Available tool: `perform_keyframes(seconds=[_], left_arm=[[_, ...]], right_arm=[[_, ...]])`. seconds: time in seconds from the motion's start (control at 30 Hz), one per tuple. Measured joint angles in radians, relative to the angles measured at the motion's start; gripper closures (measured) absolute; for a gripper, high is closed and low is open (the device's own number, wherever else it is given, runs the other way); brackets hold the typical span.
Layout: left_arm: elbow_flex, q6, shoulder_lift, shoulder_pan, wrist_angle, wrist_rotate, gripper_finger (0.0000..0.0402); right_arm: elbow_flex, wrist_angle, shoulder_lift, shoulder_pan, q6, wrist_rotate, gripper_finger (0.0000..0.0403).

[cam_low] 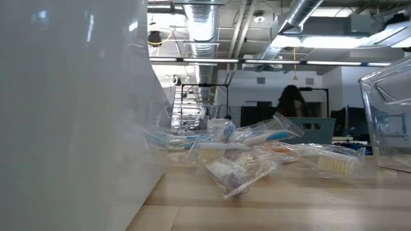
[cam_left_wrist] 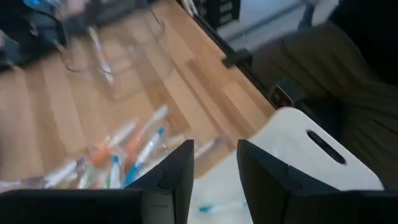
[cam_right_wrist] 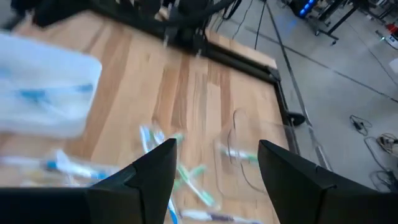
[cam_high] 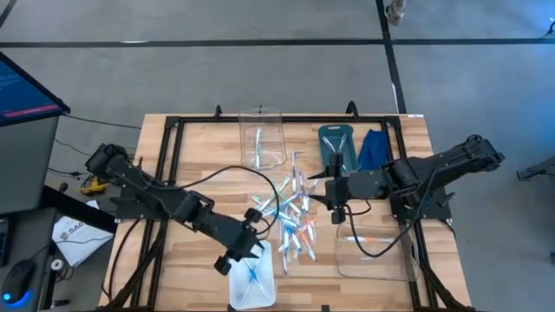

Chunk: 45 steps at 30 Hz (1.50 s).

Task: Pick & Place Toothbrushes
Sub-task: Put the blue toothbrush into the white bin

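Wood-slat surface (cam_high: 199,152) w/ four bins round a central heap of toothbrushes (cam_high: 290,217), so each colour prob. has its own bin. Left gripper (cam_high: 247,253) hangs at the white bin (cam_high: 251,282), fingers apart, nothing between them; blue brushes lie inside. Right gripper (cam_high: 338,208) sits just beside the heap, fingers wide apart, empty, near the clear bin (cam_high: 373,251).

Two dark, jointed robot arms

Both arms are matte black, built of blocky segments joined by rounded housings, with thin black cables looping off them. The left hand (cam_left_wrist: 212,180) and the right hand (cam_right_wrist: 217,171) each end in two broad, flat, black fingers (cam_left_wrist: 177,177) with angled, chamfered tips.
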Motion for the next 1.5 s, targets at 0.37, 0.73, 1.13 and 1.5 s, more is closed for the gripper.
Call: perform_keyframes(seconds=[0.37, 0.73, 1.13, 1.5], left_arm=[[-0.352, 0.025, -0.169, 0.136, 0.55, -0.001, 0.0287], [-0.407, -0.005, -0.158, 0.215, 0.656, -0.006, 0.0287], [-0.407, -0.078, -0.025, 0.265, 0.655, -0.157, 0.0286], [-0.339, -0.212, 0.013, 0.417, 0.398, -0.034, 0.0286]], right_arm=[[0.0, -0.054, 0.001, -0.075, 0.035, 0.001, 0.0184], [-0.111, 0.202, -0.072, -0.188, -0.063, -0.267, 0.0183], [-0.398, 0.66, -0.335, -0.265, 0.034, -0.494, 0.0184], [-0.457, 0.747, -0.412, -0.269, 0.09, -0.522, 0.0183]])
